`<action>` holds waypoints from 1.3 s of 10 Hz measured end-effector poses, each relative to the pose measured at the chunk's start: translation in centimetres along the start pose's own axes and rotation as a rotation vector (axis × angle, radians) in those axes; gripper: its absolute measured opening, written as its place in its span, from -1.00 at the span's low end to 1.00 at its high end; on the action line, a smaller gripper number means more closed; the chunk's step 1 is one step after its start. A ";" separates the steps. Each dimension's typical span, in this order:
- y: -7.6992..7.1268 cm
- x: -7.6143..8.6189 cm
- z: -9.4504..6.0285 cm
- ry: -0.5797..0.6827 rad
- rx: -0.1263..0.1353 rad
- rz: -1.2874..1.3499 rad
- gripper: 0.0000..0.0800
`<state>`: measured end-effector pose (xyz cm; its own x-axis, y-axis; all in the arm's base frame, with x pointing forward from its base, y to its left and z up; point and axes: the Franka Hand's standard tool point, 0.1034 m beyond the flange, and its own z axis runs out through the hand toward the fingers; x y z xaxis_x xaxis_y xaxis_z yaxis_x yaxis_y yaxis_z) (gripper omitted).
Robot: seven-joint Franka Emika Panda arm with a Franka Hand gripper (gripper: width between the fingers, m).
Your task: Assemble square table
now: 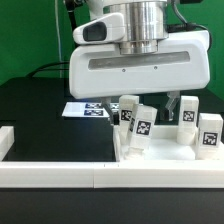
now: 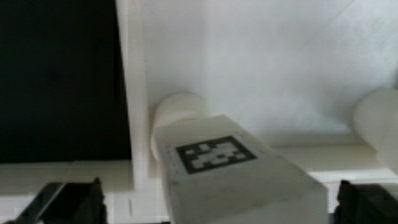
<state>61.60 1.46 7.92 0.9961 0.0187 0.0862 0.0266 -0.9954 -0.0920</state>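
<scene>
The square table's white panel (image 1: 160,152) lies flat at the exterior view's right, against the front rail. Several short white legs with tags stand or lean on it: two near its left edge (image 1: 127,112) (image 1: 141,126) and two at the right (image 1: 187,115) (image 1: 209,133). My gripper (image 1: 146,105) hangs low over the left pair. In the wrist view a tilted leg (image 2: 222,155) lies between my dark fingertips (image 2: 71,200), which stand wide apart on either side of it. The gripper (image 2: 217,206) is open. The panel (image 2: 249,60) fills the view behind, and another leg (image 2: 377,115) shows at the edge.
The marker board (image 1: 85,110) lies on the black table behind the panel's left edge. A long low white border rail (image 1: 90,176) runs along the front and turns up the exterior view's left (image 1: 10,140).
</scene>
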 end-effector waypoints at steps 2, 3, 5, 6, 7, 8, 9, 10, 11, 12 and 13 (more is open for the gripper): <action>0.0 0.0 0.0 0.000 0.000 0.023 -0.03; 0.4 0.0 -0.1 0.001 -0.005 0.025 -0.25; 0.4 0.0 0.0 0.002 -0.002 0.122 -0.26; 0.4 0.0 0.0 0.002 -0.001 0.198 -0.26; 0.3 0.0 0.0 0.002 0.002 0.276 -0.26; 0.5 0.3 0.1 0.003 0.006 0.409 -0.26; 0.6 0.5 0.2 0.002 0.017 0.572 -0.26; 0.6 0.6 0.2 0.000 0.029 0.748 -0.26; 0.7 0.7 0.2 -0.003 0.044 0.858 -0.26; 0.9 0.8 0.2 -0.015 0.076 1.039 -0.26; 1.2 0.9 0.3 -0.027 0.106 1.186 -0.26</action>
<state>62.50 0.30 7.63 0.4057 -0.9049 -0.1288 -0.9067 -0.3806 -0.1820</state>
